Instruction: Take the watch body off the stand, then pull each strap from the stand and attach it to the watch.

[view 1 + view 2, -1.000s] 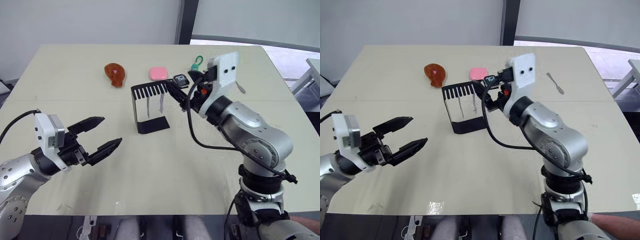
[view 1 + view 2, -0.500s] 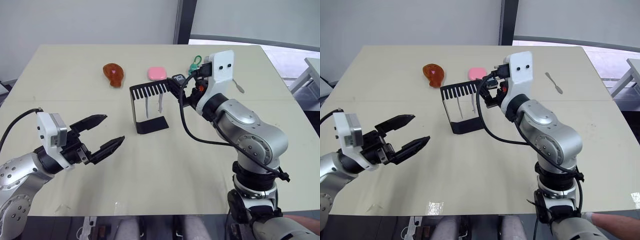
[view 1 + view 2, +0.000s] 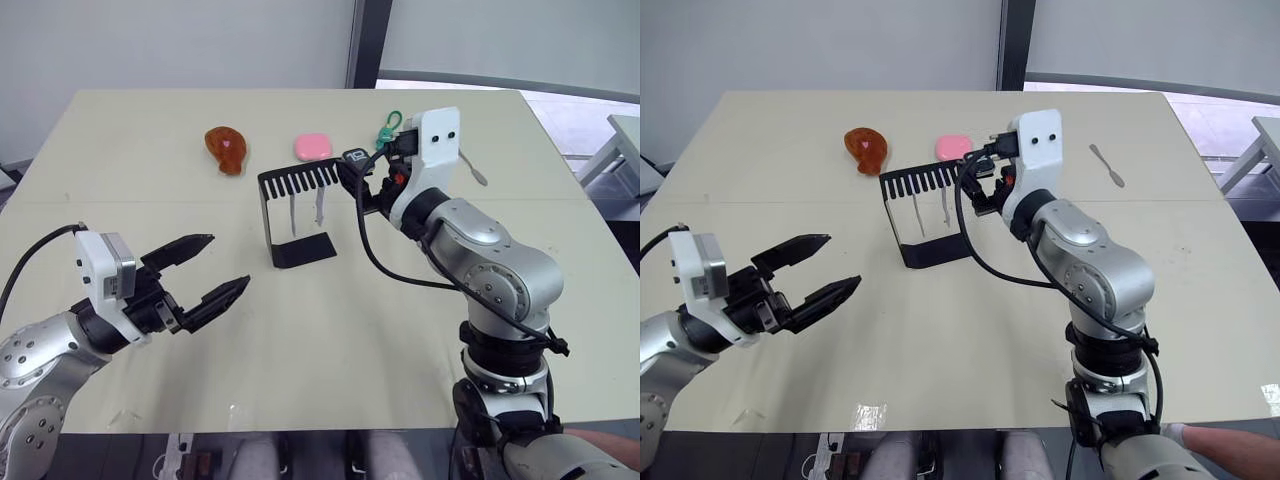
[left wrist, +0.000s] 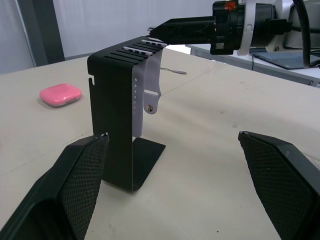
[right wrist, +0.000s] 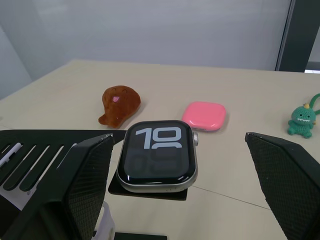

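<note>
The small rounded-square silver-rimmed watch body point(image 5: 157, 155) with its black screen and white digits sits flat on the tip of the top arm of the black bent sheet-metal stand point(image 3: 296, 215), at the stand's right end, out toward the far middle of the pale bench point(image 3: 330, 330). The right end effector point(image 5: 175, 195) is stretched wide around it, one black finger on either side, and nothing is gripped yet. I would judge the watch light, hard and smooth-edged, so slippery under a loose pinch; the sensible hold is across its two metal side rims, not on the glass face, which looks like the part to spare.

Two thin pale white-lavender straps point(image 4: 148, 90) hang from the comb slots under the top arm, one of them with a row of small holes. They look soft and floppy, likely to swing and bend when pulled, so each should be taken near its upper end, close to the slot.

The left end effector point(image 3: 203, 272) hovers near the left of the bench, fingers spread wide and empty, pointing toward the stand.

By count: one watch body, one stand, two straps. Also one brown drumstick-shaped plush toy point(image 3: 225, 148), one pink rounded soap-like block point(image 3: 313, 146), one small green dinosaur figure point(image 5: 302, 120) and one grey spatula-like tool point(image 3: 1107, 165) at the far right.
</note>
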